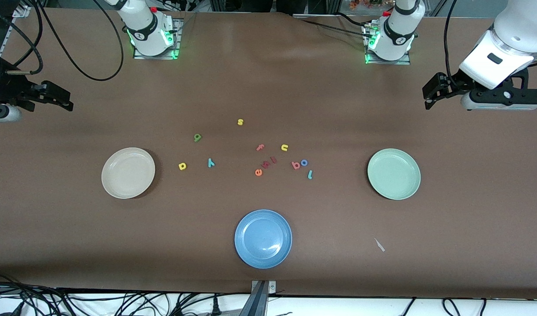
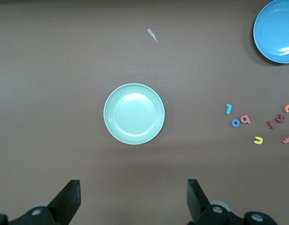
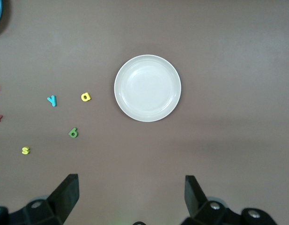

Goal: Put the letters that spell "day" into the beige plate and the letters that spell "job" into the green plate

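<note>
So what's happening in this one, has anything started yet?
Nothing is being handled yet. Both arms wait, jaws open: the left gripper over the table's edge at its own end, the right gripper likewise at its end. The beige plate and green plate are empty. The yellow d, green a and teal y lie loose beside the beige plate; the pinkish b, blue o and light blue j cluster mid-table, toward the green plate.

The table (image 1: 75, 245) has a matt brown cover that looks like cloth or paper, faintly creased up by the arm bases. All 3 plates, beige plate (image 1: 128, 172), green plate (image 1: 394, 174) and blue plate (image 1: 263, 238), look like smooth plastic with a soft sheen. The letters (image 1: 182, 166) look matt and foamy. Both arms have glossy white plastic shells.
</note>
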